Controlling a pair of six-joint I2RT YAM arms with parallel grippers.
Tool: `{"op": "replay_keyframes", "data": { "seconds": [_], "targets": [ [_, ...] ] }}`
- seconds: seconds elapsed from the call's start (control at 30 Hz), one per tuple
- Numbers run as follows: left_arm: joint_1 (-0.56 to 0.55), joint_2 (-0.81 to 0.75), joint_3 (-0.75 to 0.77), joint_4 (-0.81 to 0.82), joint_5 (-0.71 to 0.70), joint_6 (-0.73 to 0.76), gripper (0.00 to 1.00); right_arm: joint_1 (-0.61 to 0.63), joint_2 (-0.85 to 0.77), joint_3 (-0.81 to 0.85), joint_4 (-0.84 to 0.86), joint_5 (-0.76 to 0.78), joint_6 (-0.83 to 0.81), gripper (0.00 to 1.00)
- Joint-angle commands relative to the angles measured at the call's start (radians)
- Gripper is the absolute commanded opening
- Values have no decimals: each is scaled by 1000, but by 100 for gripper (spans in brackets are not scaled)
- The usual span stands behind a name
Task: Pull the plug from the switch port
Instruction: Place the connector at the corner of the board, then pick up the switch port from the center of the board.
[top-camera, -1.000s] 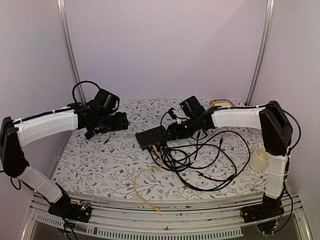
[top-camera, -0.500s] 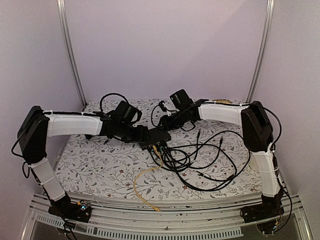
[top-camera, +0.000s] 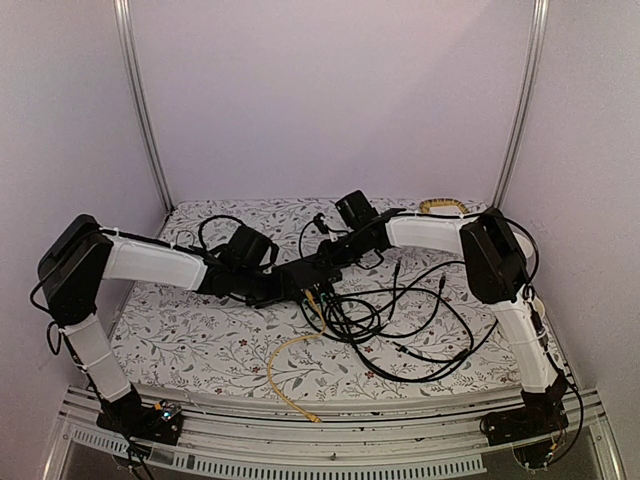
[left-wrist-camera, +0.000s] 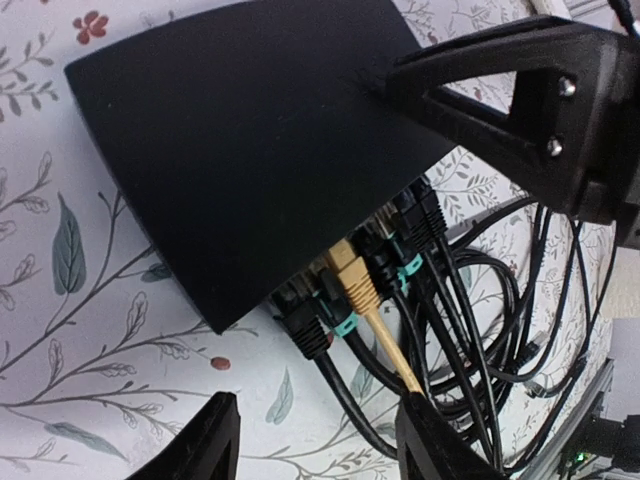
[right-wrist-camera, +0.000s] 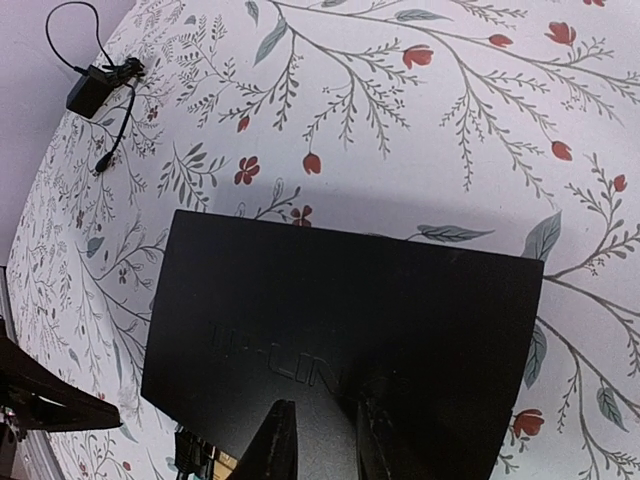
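Observation:
The switch is a flat black box lying on the flowered cloth, and it also fills the right wrist view. Along its near edge sit a yellow plug and several black plugs with teal boots. My left gripper hovers open just in front of that port row, a black cable running between its fingers and the yellow cable meeting its right finger. My right gripper stands over the switch's top with its jaws narrowed to a small gap and nothing between them.
A tangle of black cables spreads right of the switch. The yellow cable trails to the table's front edge. A small black adapter lies at the left, and a coiled yellow cord at the back right.
Both arms have swung in toward the switch. The left gripper came right to the port side, the right one slid over the box's top. Both pairs of jaws have narrowed.

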Motion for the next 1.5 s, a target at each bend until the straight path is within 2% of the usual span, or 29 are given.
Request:
{"op": "replay_keyframes", "data": {
  "seconds": [0.0, 0.43, 1.03, 1.47],
  "targets": [
    [-16, -18, -62, 121, 1, -115, 55, -14, 50, 41, 18, -40, 13, 23],
    [-17, 5, -262, 472, -40, -416, 55, -18, 80, 38, 2, -82, 23, 22],
    [-33, 184, -403, 928, -85, -708, 54, -21, 90, -1, 3, -103, 40, 22],
    [-36, 276, -408, 973, -101, -768, 44, -26, 92, -3, 9, -114, 52, 21]
  ]
}}
